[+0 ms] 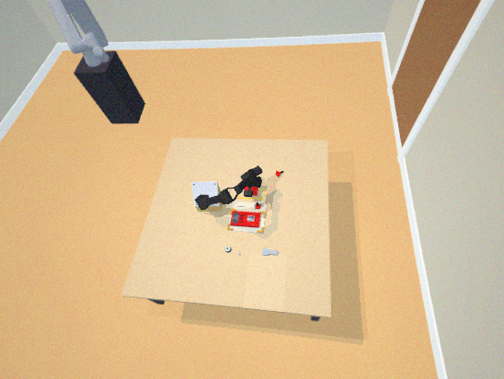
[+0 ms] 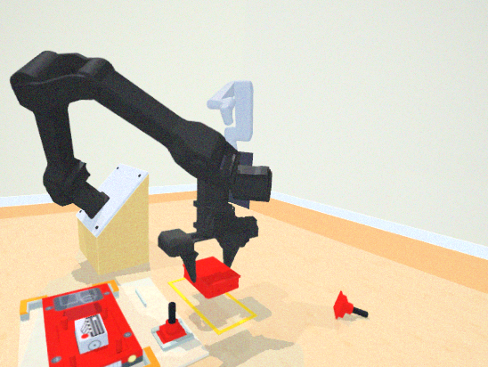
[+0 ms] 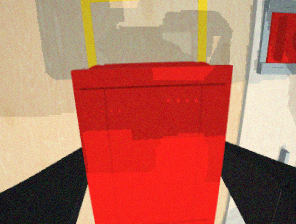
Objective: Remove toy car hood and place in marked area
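Observation:
My gripper (image 2: 211,273) (image 3: 153,150) is shut on the red hood (image 2: 214,280) (image 3: 150,185), with one finger on each side. The hood is held level in the air, over the back part of the marked area, a yellow outline (image 2: 238,324) (image 3: 89,35) on the table. Its shadow falls partly inside the outline. In the wrist view the hood hides the near part of the outline. The red toy car (image 2: 115,307) (image 1: 242,223) sits between orange corner brackets with its grey and white engine block uncovered. In the top view the arm partly covers the hood.
A red piece with a black stick (image 2: 172,327) (image 1: 257,206) stands upright in a small tray between car and outline. A similar red piece (image 2: 342,305) (image 1: 279,173) lies on its side beyond the outline. A grey flat part (image 1: 270,252) and a small round part (image 1: 228,249) lie beyond the car.

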`<action>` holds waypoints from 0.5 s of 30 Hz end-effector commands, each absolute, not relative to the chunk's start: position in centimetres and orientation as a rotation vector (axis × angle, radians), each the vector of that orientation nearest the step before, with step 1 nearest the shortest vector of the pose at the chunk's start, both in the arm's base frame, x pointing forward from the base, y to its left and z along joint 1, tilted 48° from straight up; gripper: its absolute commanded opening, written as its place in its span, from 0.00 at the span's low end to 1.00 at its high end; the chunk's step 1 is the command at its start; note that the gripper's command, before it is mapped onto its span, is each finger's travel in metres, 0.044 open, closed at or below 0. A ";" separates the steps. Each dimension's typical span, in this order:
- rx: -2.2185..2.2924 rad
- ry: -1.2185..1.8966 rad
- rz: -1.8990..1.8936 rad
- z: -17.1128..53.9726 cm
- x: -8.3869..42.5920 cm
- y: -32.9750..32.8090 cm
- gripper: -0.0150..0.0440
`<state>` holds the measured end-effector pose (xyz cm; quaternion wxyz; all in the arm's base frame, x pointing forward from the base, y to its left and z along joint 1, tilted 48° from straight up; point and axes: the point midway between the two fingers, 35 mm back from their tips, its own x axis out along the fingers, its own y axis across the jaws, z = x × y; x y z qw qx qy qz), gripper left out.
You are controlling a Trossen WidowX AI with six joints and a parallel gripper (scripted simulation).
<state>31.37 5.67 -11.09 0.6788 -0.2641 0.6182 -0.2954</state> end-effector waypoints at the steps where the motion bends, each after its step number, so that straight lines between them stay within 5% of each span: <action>1: -0.603 1.391 -0.666 -11.4 31.3 5.3 0.25; 15: -0.604 1.390 -0.667 -12.0 31.2 4.5 0.25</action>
